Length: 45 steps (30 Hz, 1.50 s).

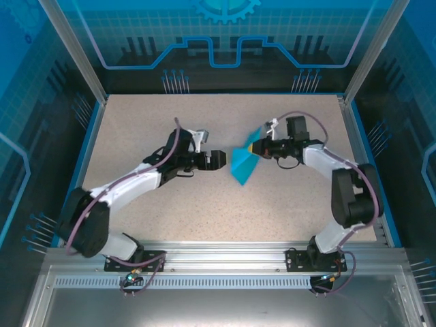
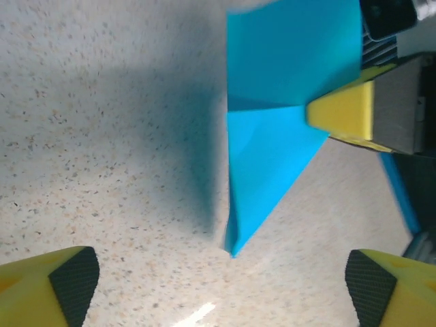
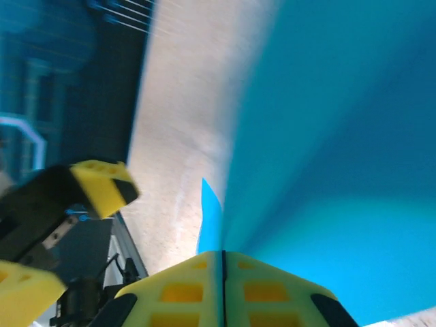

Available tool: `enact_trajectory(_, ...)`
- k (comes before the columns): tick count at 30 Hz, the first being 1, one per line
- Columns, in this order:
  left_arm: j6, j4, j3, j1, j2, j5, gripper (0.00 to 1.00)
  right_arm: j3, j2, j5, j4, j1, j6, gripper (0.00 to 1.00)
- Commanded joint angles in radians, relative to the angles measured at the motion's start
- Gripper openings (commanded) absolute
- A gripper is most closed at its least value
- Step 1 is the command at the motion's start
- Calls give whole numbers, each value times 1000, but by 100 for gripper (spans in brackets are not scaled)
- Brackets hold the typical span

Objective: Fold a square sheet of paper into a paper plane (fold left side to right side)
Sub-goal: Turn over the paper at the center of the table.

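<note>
- Jaws of the left gripper stand wide apart and grip nothing. In the left wrist view its two yellow fingertips sit in the bottom left and bottom right corners, with bare speckled tabletop between them.
- Jaws of the right gripper are pressed together on the blue paper. In the right wrist view the two yellow fingers meet at the bottom centre, and the paper's edge is pinched in the seam between them.
- In the top view the blue paper sits just right of the frame's centre, between the two grippers. It is a folded, pointed shape, widest in the middle and narrowing toward the top right and the bottom.
- The right gripper holds the paper at its upper right edge. The left gripper lies just to the paper's left, apart from it.
- In the left wrist view the paper runs from the top middle of the frame to a sharp tip at lower centre, with a crease crossing it partway down.
- One yellow finger of the right gripper clamps the paper's right side at mid-right of that frame.
- A dark shadow of the paper falls on the tabletop to its left.
- Whether the tip touches the tabletop I cannot tell.
</note>
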<state>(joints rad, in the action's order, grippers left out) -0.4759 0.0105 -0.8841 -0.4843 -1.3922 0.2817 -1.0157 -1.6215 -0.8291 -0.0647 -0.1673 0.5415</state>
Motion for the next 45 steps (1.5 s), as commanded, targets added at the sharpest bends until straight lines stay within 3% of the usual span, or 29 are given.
enact_trajectory(1,-61,-125,61,17,135,52,98,-29,128,-135,110,22,-38,8)
enact_trajectory(10,-161,-434,70,13,274,329,99,-147,278,-289,196,-20,12,10)
enact_trajectory(19,-183,-493,16,-29,236,391,96,-230,315,-320,171,-127,12,10)
enact_trajectory(22,-178,-501,2,-45,231,405,87,-247,309,-319,158,-152,11,10)
enact_trajectory(26,-171,-498,0,-53,235,403,67,-248,304,-318,162,-164,21,11)
enact_trajectory(35,-154,-470,17,-54,251,371,26,-244,304,-295,91,-163,-18,14)
enact_trajectory(38,-119,-408,19,-54,260,334,17,-241,316,-265,14,-152,-70,23)
enact_trajectory(41,-38,-268,6,-69,274,256,11,-246,337,-186,-146,-120,-160,35)
enact_trajectory(43,49,-130,-13,-96,285,149,11,-260,349,-82,-312,-86,-254,46)
enact_trajectory(45,136,15,-41,-142,284,6,11,-239,361,11,-401,-31,-280,49)
